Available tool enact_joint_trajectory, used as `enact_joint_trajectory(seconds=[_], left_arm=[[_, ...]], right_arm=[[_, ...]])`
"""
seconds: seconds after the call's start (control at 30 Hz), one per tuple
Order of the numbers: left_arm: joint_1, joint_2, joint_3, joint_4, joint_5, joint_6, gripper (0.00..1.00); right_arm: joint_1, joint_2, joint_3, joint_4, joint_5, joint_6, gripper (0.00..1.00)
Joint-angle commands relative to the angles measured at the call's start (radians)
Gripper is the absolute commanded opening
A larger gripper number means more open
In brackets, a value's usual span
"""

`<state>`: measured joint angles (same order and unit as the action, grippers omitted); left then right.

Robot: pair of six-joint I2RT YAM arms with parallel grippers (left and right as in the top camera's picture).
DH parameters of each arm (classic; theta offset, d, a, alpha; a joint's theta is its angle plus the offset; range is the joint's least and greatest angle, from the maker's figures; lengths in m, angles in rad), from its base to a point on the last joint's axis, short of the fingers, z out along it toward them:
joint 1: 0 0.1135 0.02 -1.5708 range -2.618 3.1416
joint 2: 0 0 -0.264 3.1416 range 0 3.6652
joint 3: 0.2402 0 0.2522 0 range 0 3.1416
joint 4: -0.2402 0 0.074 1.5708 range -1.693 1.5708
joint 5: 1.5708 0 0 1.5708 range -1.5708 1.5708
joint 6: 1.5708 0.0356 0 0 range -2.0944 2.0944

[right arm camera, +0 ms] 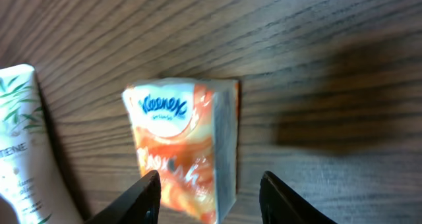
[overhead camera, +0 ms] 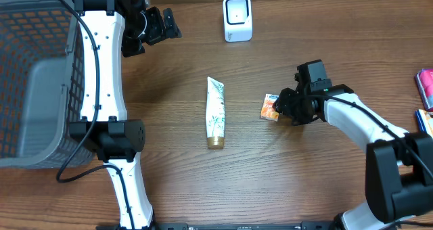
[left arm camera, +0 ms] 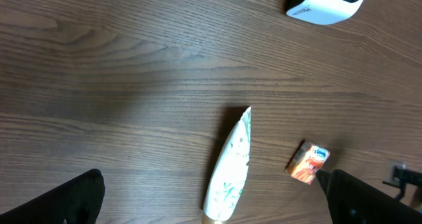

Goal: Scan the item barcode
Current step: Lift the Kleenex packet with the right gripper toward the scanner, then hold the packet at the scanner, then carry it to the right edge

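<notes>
A small orange Kleenex tissue pack lies on the wooden table right of centre. My right gripper is closing on it, half open. In the right wrist view the pack sits between the spread fingers of the right gripper, close to the left finger, with a gap to the right finger. The white barcode scanner stands at the back of the table. My left gripper hangs open at the back left, holding nothing; its wrist view shows the pack and the scanner.
A white tube with a gold cap lies lengthwise at the table's centre, left of the pack. A grey mesh basket fills the left side. A pink item and another packet lie at the right edge.
</notes>
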<state>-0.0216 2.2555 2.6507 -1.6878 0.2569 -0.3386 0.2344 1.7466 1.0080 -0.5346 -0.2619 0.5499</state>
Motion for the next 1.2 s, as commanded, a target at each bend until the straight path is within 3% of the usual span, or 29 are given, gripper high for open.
enact_joint_trajectory(seconds=[0.0,0.1,0.23,0.27,0.4,0.53,0.63,0.77,0.9,1.03,1.17], left_arm=[[0.002,-0.010,0.008,-0.002,-0.003,-0.006,1.00],[0.002,-0.010,0.008,-0.002,-0.003,-0.006,1.00],[0.002,-0.010,0.007,-0.002,-0.003,-0.006,0.99],[0.002,-0.010,0.008,-0.002,-0.003,-0.006,1.00],[0.002,-0.010,0.007,-0.002,-0.003,-0.006,1.00],[0.002,-0.010,0.008,-0.002,-0.003,-0.006,1.00],[0.002,-0.010,0.007,-0.002,-0.003,-0.006,1.00],[0.002,-0.010,0.008,-0.002,-0.003,-0.006,1.00],[0.002,-0.010,0.008,-0.002,-0.003,-0.006,1.00],[0.002,-0.010,0.007,-0.002,-0.003,-0.006,1.00],[0.002,-0.010,0.007,-0.002,-0.003,-0.006,1.00]], right_arm=[[0.001,0.076,-0.008,0.013,0.010,0.005,0.41],[0.001,0.100,-0.008,0.022,-0.003,0.005,0.33],[0.000,0.099,0.010,0.007,-0.005,0.005,0.05],[0.000,0.098,0.018,-0.002,-0.005,0.005,0.04],[-0.016,0.094,0.185,-0.097,-0.001,-0.017,0.04],[-0.021,0.094,0.362,-0.078,0.016,-0.087,0.04],[-0.020,0.094,0.452,0.026,0.087,-0.071,0.04],[-0.019,0.096,0.486,0.301,0.123,0.076,0.04],[-0.007,0.114,0.486,0.472,0.286,0.069,0.04],[0.023,0.166,0.508,0.535,0.478,-0.069,0.04],[0.063,0.299,0.638,0.487,0.641,-0.423,0.04]])
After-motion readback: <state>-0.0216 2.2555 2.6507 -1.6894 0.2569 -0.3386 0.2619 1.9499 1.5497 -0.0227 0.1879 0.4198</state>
